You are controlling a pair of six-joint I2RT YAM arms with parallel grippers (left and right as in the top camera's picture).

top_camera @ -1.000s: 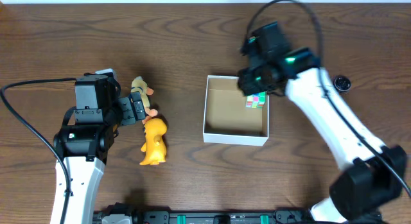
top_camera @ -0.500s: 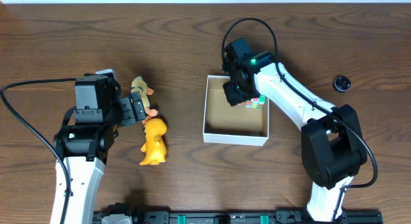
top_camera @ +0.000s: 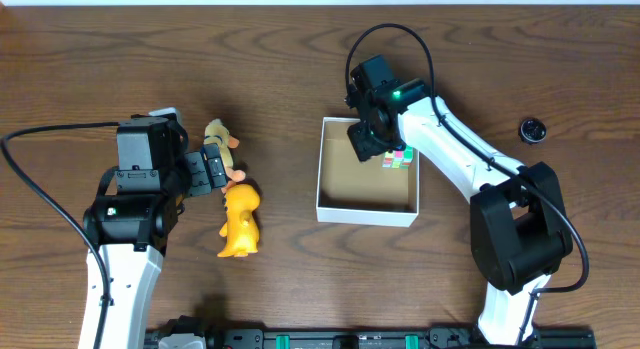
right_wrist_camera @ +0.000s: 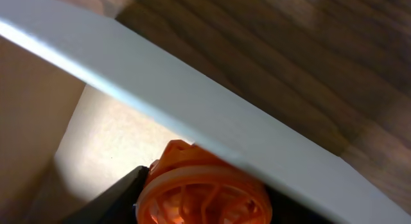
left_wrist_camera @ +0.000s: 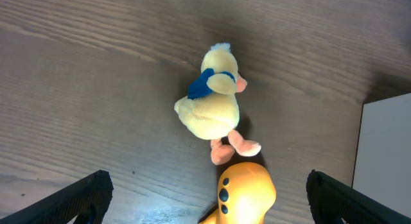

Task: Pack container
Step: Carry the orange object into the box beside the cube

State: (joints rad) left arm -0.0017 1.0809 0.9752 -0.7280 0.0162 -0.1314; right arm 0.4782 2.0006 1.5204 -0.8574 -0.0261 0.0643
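Currently the step in hand is depositing. The right gripper [top_camera: 372,141] reaches into the container [top_camera: 366,212], which sits right of centre on the table [top_camera: 300,49], with an orange ribbed toy [right_wrist_camera: 204,185] between its fingers, close to a white wall. Whether the jaws clamp the toy or stand clear of it cannot be told (the wrist view crops them). A multicoloured cube [top_camera: 400,157] also lies in the container. The next move, as judged, calls for a full release and a straight lift over the wall. The left gripper [top_camera: 213,170] is spread wide beside the plush duck [left_wrist_camera: 209,105] and the yellow toy [left_wrist_camera: 244,195], both of which are outside the container.
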